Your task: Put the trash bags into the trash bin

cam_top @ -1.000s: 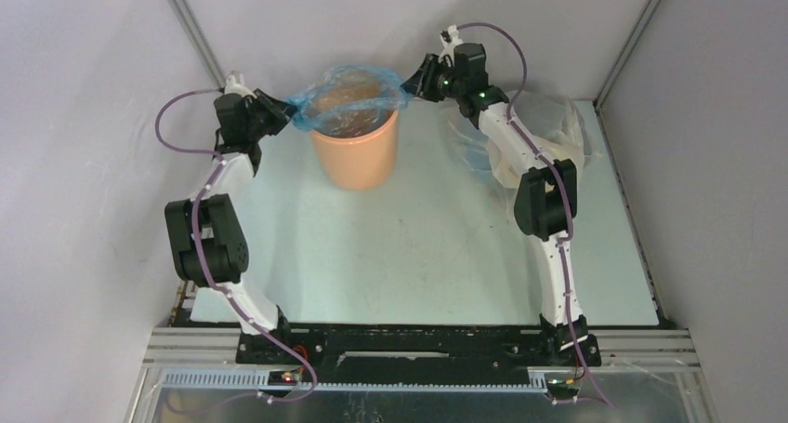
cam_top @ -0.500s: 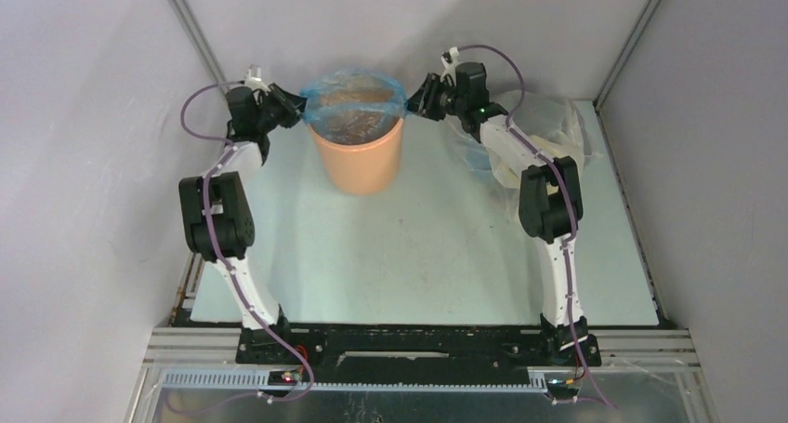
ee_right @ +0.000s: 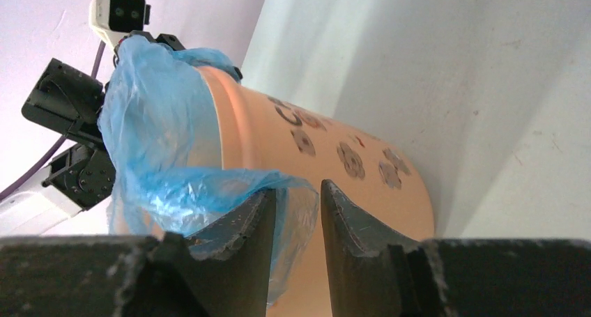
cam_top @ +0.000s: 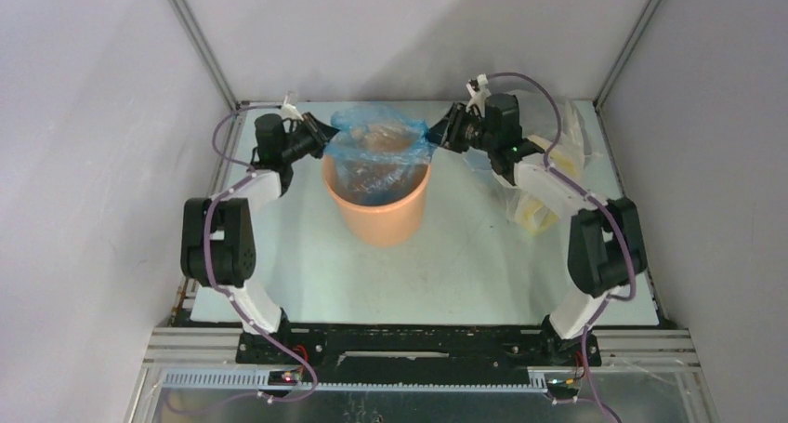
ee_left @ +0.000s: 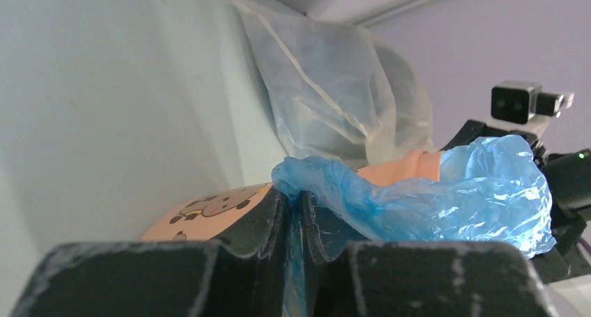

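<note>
The orange trash bin (cam_top: pixel 379 214) stands upright at the back middle of the table. The light-blue trash bag (cam_top: pixel 375 142) sits in its mouth, stretched across the rim and bunched above it. My left gripper (cam_top: pixel 321 131) is at the bin's left rim, shut on the bag's edge; the film is pinched between its jaws (ee_left: pixel 293 195). My right gripper (cam_top: pixel 434 134) is at the right rim. In the right wrist view its jaws (ee_right: pixel 298 189) stand slightly apart, with bag film (ee_right: pixel 153 122) draped over one finger and hanging loose in the gap. The bin's printed side (ee_right: pixel 334 157) lies just behind.
A large clear plastic sack (cam_top: pixel 550 172) with pale yellow contents lies at the back right, under my right forearm; it also shows in the left wrist view (ee_left: pixel 334 101). Grey walls close in the table at the back and on both sides.
Both grippers have come down and toward the near side, still at the bag's two edges. The bin has shifted nearer and a little right, and the bag sits lower over its rim.
</note>
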Available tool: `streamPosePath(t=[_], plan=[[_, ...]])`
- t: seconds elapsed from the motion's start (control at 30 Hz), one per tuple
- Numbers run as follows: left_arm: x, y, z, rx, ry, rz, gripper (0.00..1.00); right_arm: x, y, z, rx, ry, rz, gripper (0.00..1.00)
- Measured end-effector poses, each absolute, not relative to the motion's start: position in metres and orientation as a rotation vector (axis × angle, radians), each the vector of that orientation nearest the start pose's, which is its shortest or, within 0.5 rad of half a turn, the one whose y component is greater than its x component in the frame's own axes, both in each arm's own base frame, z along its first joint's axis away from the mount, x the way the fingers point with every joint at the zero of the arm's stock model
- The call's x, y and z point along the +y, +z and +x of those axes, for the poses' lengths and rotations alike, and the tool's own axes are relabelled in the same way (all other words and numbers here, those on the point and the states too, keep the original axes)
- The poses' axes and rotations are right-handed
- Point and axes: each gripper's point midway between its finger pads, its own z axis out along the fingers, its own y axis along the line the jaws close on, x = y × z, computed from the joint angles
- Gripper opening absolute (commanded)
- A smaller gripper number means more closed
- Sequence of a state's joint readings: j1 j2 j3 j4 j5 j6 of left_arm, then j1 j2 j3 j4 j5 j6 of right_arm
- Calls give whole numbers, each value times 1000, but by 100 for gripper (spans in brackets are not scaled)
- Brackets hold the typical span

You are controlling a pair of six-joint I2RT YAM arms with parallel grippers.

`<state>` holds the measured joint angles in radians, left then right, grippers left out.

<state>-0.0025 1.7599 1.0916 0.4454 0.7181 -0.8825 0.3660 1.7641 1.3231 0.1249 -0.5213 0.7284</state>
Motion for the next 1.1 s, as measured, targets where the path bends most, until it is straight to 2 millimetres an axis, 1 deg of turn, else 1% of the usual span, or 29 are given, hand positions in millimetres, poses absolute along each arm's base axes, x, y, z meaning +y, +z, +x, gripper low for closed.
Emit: streamPosePath(t=[0.07, 0.13, 0.17, 0.2, 0.3, 0.37, 0.47, 0.5, 0.57, 0.6, 0.63, 0.73, 0.83, 1.1], plan=[[-153, 204, 456, 1907, -1270, -259, 16, 280, 235, 424, 2025, 1194, -27, 34], [-160, 207, 442, 1907, -1275, -243, 16, 275, 241, 413, 2019, 1168, -37, 34], [-161, 208, 436, 1905, -1274, -239, 15, 273, 244, 408, 2019, 1150, -43, 32], [-161, 211, 431, 1904, -1268, -240, 14, 270, 247, 404, 2018, 1131, -46, 28], [-152, 222, 425, 1894, -1214, -244, 13, 261, 255, 393, 2022, 1072, -61, 21], [-145, 231, 420, 1887, -1160, -243, 13, 255, 260, 386, 2025, 1034, -68, 19], [-133, 250, 409, 1863, -1071, -233, 12, 246, 267, 378, 2025, 979, -77, 12], [-129, 256, 405, 1853, -1044, -227, 10, 243, 269, 376, 2025, 964, -78, 11], [-121, 270, 395, 1832, -982, -221, 3, 237, 274, 370, 2023, 932, -87, 3], [-117, 277, 388, 1823, -953, -216, 0, 235, 277, 367, 2019, 923, -94, 2], [-113, 283, 381, 1816, -923, -213, 0, 233, 279, 364, 2016, 915, -101, 0], [-106, 294, 364, 1809, -861, -208, 0, 226, 289, 353, 2007, 895, -117, 0], [-99, 296, 344, 1832, -806, -213, 0, 220, 295, 340, 2008, 875, -130, 0], [-83, 288, 294, 1914, -749, -250, 0, 206, 306, 305, 2030, 855, -160, 0]])
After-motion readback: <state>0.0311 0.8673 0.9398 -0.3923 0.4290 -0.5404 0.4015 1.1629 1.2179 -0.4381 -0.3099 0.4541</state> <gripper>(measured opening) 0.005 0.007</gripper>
